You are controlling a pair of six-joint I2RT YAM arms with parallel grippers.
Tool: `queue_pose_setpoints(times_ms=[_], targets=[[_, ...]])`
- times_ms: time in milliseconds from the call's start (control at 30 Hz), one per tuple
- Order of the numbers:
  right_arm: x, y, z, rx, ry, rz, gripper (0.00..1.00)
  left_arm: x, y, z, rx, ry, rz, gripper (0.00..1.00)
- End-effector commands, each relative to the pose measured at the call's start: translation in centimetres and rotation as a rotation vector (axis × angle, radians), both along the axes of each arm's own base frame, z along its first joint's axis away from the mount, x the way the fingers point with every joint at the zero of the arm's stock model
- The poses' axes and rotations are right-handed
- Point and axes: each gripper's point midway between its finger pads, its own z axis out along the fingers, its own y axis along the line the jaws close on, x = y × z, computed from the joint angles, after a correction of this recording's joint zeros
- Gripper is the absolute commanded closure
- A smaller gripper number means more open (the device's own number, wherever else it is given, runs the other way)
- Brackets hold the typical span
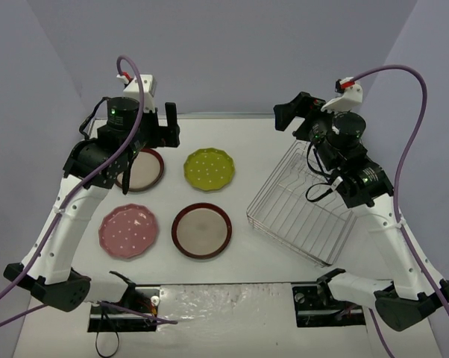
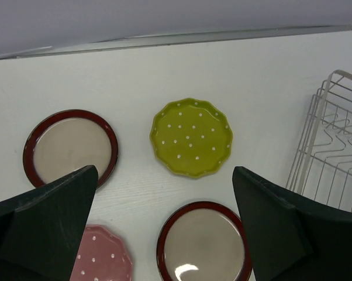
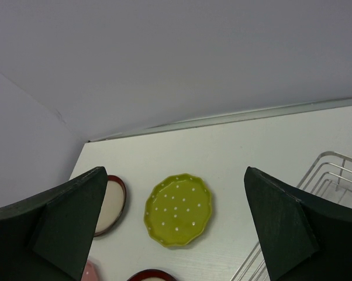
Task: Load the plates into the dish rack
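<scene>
Table carries, flat and outside dish rack: far red-rimmed plate at left, partly hidden by left arm; yellow-green plate beside it; pink plate near left; near red-rimmed plate beside pink one. Rack at right, apart from all four. Left pincer spread wide, holding nothing, above plates. Right pincer spread wide, holding nothing, raised near rack's far side

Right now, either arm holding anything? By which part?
Nothing held: left gripper and right gripper both open, fingers empty. All four plates lie on the table.
</scene>
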Motion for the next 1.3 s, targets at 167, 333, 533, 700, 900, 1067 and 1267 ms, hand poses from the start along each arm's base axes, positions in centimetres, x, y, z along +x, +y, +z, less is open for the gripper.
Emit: queue_pose_setpoints(times_ms=[167, 333, 533, 700, 900, 1067, 1267], targets=[[-0.6, -0.2, -4.0, 0.052, 0.043, -0.022, 0.00, -2.0, 1.6, -8.1, -0.143, 0.128, 0.178, 0.07], [-1.3, -0.4, -4.9, 0.048, 0.053, -0.020, 0.00, -4.2, 1.8, -15.7, -0.245, 0.273, 0.269, 0.09], [-1.6, -0.4, -5.6, 0.050, 0.063, -0.009, 0.00, -6.5, 0.5, -21.5, -0.368, 0.384, 0.270, 0.11], [-1.7, -0.2, -6.8, 0.049, 0.088, -0.001, 0.00, -7.8, 0.0, -24.0, -0.408, 0.415, 0.257, 0.11], [-1.7, 0.1, -7.2, 0.059, 0.100, 0.005, 0.00, -8.8, -1.4, -26.0, -0.437, 0.460, 0.210, 0.11], [-1.8, -0.1, -7.3, 0.058, 0.099, -0.003, 0.00, -9.4, -2.1, -26.9, -0.462, 0.477, 0.200, 0.11], [-2.0, -0.3, -7.3, 0.057, 0.096, -0.009, 0.00, -9.9, -2.3, -27.8, -0.472, 0.492, 0.208, 0.11]])
